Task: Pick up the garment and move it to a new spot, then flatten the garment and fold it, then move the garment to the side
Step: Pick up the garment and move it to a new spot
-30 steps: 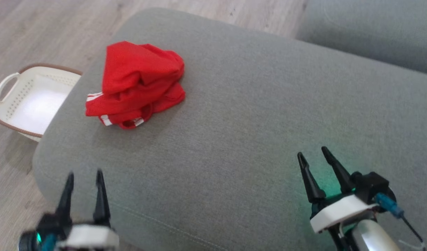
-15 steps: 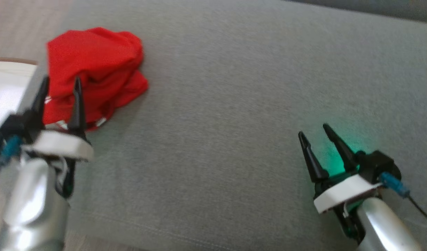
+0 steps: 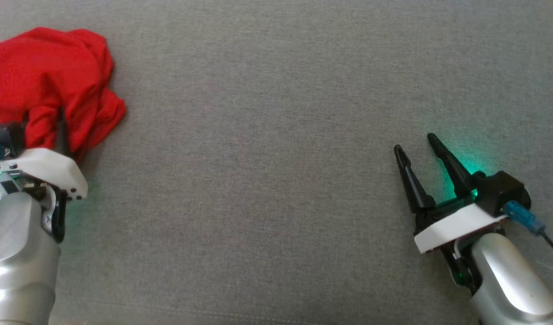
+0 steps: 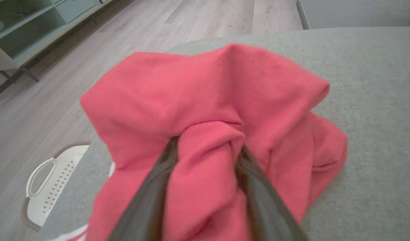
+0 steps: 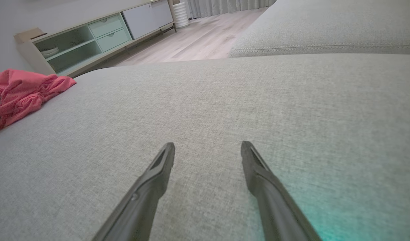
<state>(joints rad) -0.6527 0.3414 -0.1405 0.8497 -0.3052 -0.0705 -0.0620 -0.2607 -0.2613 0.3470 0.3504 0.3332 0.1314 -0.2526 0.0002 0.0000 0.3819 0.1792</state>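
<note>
The crumpled red garment (image 3: 46, 67) lies at the far left of the grey sofa cushion (image 3: 276, 135). My left gripper (image 3: 43, 119) is pushed into its near edge, open, its two dark fingers astride a raised fold of red cloth. In the left wrist view the garment (image 4: 208, 97) bulges between and over the fingers (image 4: 151, 197), hiding their tips. My right gripper (image 3: 415, 143) hovers open and empty over bare cushion at the right, far from the garment. The right wrist view has that gripper (image 5: 207, 147) low over the cushion and the garment (image 5: 21, 90) at the far left.
A white perforated basket (image 4: 47, 187) stands on the wooden floor (image 4: 208, 13) beside the cushion's left edge. A second grey cushion (image 5: 325, 30) lies beyond the right gripper. A low shelf unit (image 5: 91, 36) stands across the room.
The head camera has dipped and swung, shifting the whole picture. My left gripper has advanced from the cushion's front edge into the garment. The right gripper has stayed open but moved a little across and down.
</note>
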